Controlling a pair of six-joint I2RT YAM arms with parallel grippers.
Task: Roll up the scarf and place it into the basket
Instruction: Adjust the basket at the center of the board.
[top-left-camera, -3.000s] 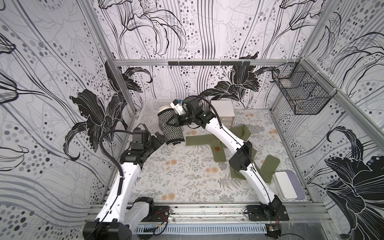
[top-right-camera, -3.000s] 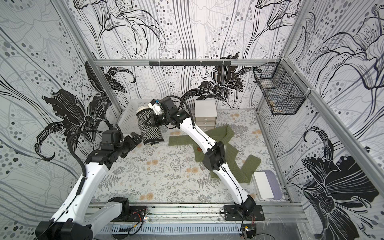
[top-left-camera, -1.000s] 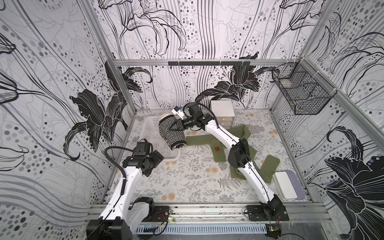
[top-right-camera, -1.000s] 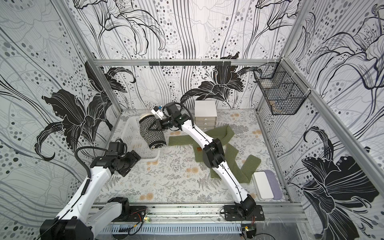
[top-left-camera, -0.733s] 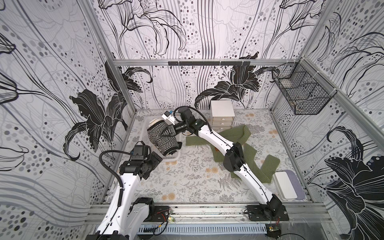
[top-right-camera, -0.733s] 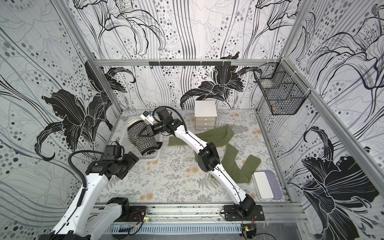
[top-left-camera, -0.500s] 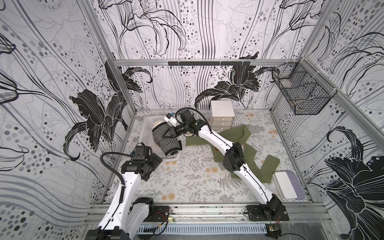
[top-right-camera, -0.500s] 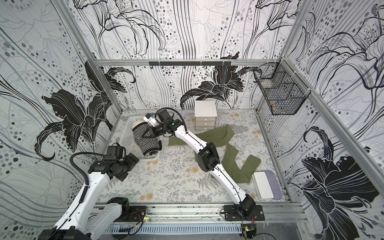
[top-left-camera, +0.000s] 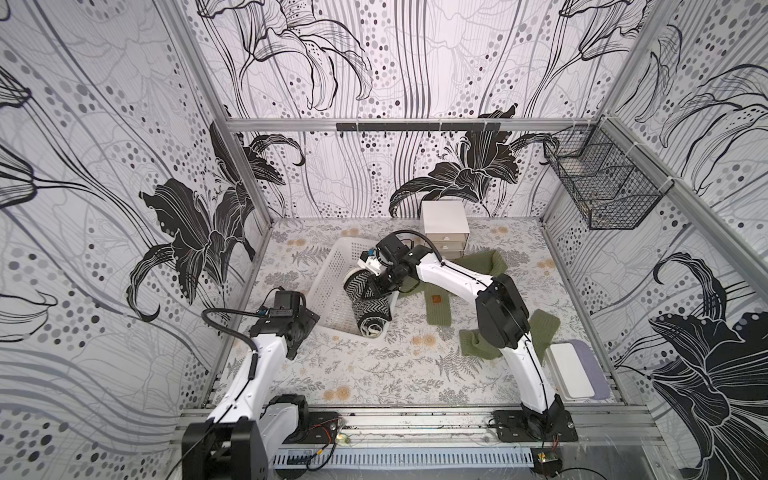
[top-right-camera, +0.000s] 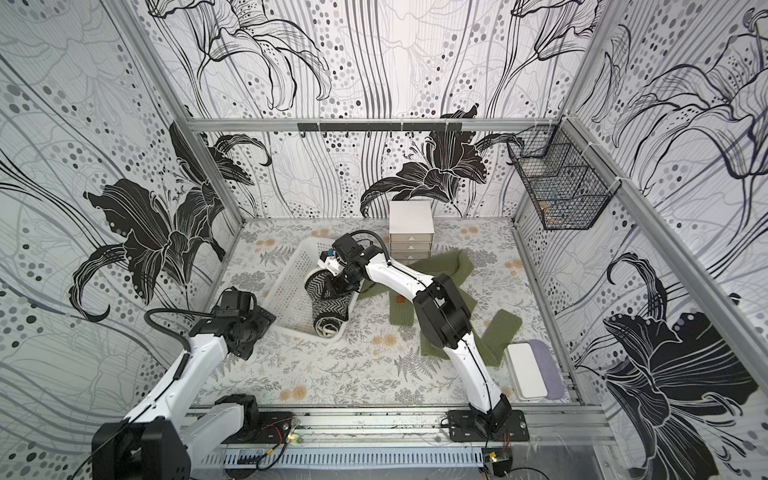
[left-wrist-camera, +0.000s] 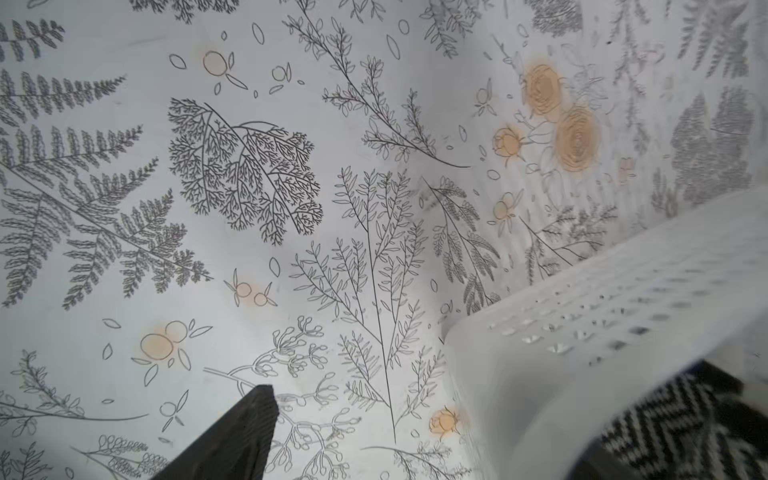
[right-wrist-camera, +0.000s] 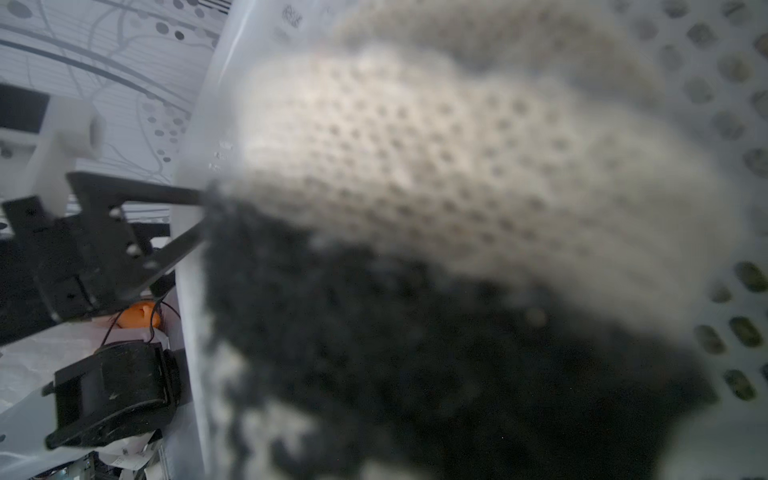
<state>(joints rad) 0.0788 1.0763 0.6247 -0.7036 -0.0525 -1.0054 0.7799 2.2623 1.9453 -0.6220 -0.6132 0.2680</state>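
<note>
The scarf (top-left-camera: 370, 305), a black-and-white herringbone roll, lies along the right side of the white perforated basket (top-left-camera: 332, 286), with one end at its near corner. My right gripper (top-left-camera: 380, 286) reaches in from the right and is shut on the roll's upper part. Both top views show this, with scarf (top-right-camera: 328, 305), basket (top-right-camera: 291, 286) and right gripper (top-right-camera: 338, 286). In the right wrist view the blurred scarf (right-wrist-camera: 415, 208) fills the picture and hides the fingers. My left gripper (top-left-camera: 307, 326) hangs open just outside the basket's near left side. One dark finger (left-wrist-camera: 232, 440) shows beside the basket wall (left-wrist-camera: 540, 353).
A green scarf (top-left-camera: 436, 305) sprawls over the table to the right of the basket. A small white drawer unit (top-left-camera: 444, 226) stands at the back. A black wire basket (top-left-camera: 602, 187) hangs on the right wall. A flat white box (top-left-camera: 569, 370) lies at the front right.
My right gripper has brought the scarf roll forward and down into the basket, and the basket has turned and slid a little. My left arm has stayed near the basket's front left.
</note>
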